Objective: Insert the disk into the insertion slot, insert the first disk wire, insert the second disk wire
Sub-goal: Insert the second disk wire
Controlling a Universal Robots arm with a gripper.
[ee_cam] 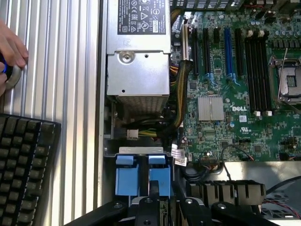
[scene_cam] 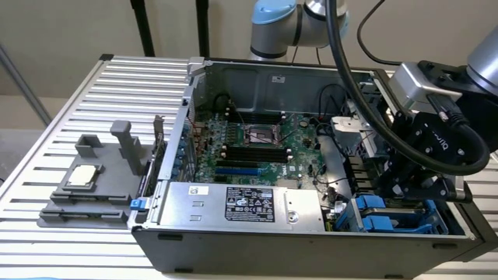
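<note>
1. We see an open PC case lying on a slatted metal table, with our arm's gripper lowered into the corner of the case at the exterior view's right.
2. The disk, recognisable by its bright blue carrier, sits directly under the gripper and looks at least partly down in the insertion slot, a narrow grey-metal bay beside the power-supply box.
3. The gripper is partly open, but we cannot tell whether it has hold of the disk.
4. Risk, in our judgement: if the carrier is tilted against the bay walls, pushing down could jam it or snap a blue tab.
5. Risk: a yellow-and-black cable bundle runs just beside the bay; it could be pinched or snagged by the gripper body.
6. Risk: the motherboard lies near, so a sideways slip could strike its components.
7. Risk: a person's hand rests on the table near a black keyboard; an unexpected swing of the arm could reach it.
</note>
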